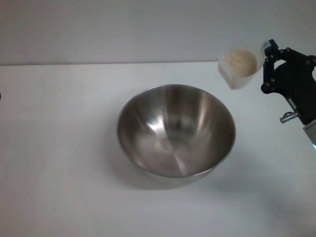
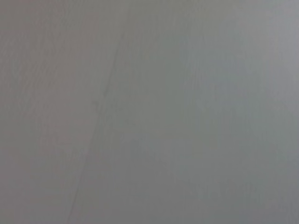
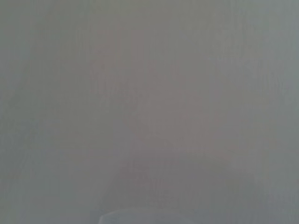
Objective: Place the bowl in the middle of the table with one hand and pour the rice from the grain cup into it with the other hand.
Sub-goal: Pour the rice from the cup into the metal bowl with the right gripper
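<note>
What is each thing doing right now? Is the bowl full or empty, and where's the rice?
bowl: upright on the table, empty.
grain cup: held up in the air, beside the bowl, tipped a little.
rice: all inside the cup, none poured.
right pincer: shut on the cup's side.
left pincer: not in view.

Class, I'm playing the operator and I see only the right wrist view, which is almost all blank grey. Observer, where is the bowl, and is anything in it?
Observer: The steel bowl sits upright in the middle of the table, and it is empty.
Operator: Then where is the rice?
Observer: The rice is in the grain cup, held by the right gripper at the far right.
Operator: Is the cup over the bowl?
Observer: No. It is outside the bowl's right rim, toward the far side. The left gripper is in no view.
</note>
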`<state>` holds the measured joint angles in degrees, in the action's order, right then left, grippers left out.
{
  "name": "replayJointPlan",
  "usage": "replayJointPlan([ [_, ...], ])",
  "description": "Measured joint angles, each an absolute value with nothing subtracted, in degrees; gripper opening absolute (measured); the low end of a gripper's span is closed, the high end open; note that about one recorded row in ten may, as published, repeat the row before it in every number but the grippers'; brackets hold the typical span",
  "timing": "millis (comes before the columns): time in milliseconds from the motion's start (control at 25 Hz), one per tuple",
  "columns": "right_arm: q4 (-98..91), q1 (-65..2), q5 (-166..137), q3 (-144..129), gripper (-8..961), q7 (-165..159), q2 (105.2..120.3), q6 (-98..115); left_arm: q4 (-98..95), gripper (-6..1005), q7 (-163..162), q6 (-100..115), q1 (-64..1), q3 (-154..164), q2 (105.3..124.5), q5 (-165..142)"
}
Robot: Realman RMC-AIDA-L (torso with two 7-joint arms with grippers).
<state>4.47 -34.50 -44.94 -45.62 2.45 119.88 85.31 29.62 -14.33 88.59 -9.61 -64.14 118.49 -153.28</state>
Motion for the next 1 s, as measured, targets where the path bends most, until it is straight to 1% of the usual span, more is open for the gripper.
replayJointPlan([
  [320,4.41,-35.24,-45.09,-45.53,10,12.97,119.88,86.21,29.72,170,-14.40,88.59,-9.69,-63.80,118.40,-153.28],
  [800,7.72,-39.74,-48.41,-45.56,10,27.18,119.88,83.30,30.10,171,-14.42,88.62,-9.96,-63.26,118.42,-153.28],
  [1000,10.23,-40.64,-49.85,-44.82,10,35.34,119.88,83.07,30.10,171,-14.42,88.77,-9.94,-63.24,118.47,-153.28],
])
